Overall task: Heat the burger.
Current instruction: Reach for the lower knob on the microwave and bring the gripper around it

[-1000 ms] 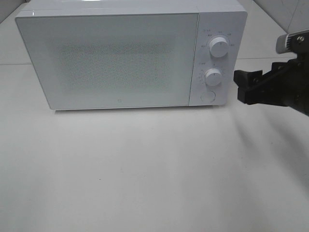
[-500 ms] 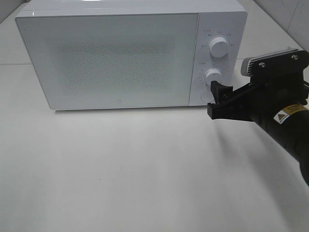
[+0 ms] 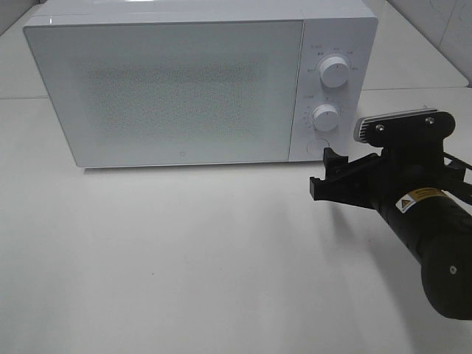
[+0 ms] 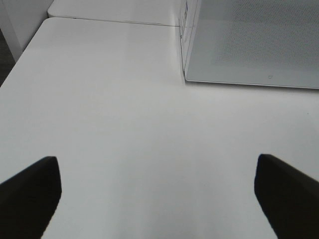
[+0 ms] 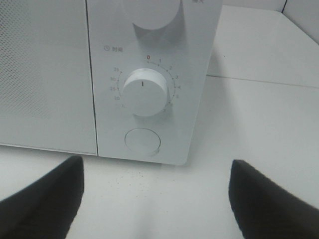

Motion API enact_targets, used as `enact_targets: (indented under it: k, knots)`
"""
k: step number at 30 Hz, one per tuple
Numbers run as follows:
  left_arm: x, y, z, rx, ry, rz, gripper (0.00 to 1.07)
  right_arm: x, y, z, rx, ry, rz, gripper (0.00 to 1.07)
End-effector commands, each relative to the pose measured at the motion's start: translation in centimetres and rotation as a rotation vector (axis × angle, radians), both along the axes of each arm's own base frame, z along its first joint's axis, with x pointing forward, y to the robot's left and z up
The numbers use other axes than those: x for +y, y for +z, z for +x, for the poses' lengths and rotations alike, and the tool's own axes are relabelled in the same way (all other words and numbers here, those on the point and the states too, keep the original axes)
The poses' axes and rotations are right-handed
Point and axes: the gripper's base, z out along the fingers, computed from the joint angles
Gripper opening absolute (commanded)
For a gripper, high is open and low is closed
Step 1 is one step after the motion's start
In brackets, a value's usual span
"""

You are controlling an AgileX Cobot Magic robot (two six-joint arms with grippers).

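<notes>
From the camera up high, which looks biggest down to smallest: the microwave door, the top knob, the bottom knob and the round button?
Microwave door: by far the largest.
Top knob and bottom knob: about alike, so I won't rank them.
Round button: looks a bit smaller than either knob.

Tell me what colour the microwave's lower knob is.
White lower knob with a dark pointer line; clearest in right wrist view.

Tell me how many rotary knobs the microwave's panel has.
2. The upper knob sits near the top of the control panel; the timer knob is directly below it. The flat round button under them is no knob. None looks hidden.
</notes>
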Motion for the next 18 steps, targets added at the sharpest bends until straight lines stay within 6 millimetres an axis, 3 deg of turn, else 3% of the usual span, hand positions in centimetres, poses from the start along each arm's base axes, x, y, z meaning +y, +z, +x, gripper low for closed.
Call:
enact_targets:
  k: [1,10,18]
  knots:
    - [0.0,0.0,-0.3,-0.018,0.003,-0.008,0.98,0.3,1.3,0.9,-0.155,-0.042,0.042,0.76]
    - [0.0,0.0,-0.3,-0.018,0.003,-0.007,0.98,2.0,1.2,3.3,-0.188,-0.061,0.069,0.76]
    - [0.0,0.0,-0.3,-0.018,0.003,-0.007,0.98,2.8,2.0,4.2,-0.225,-0.058,0.055,0.76]
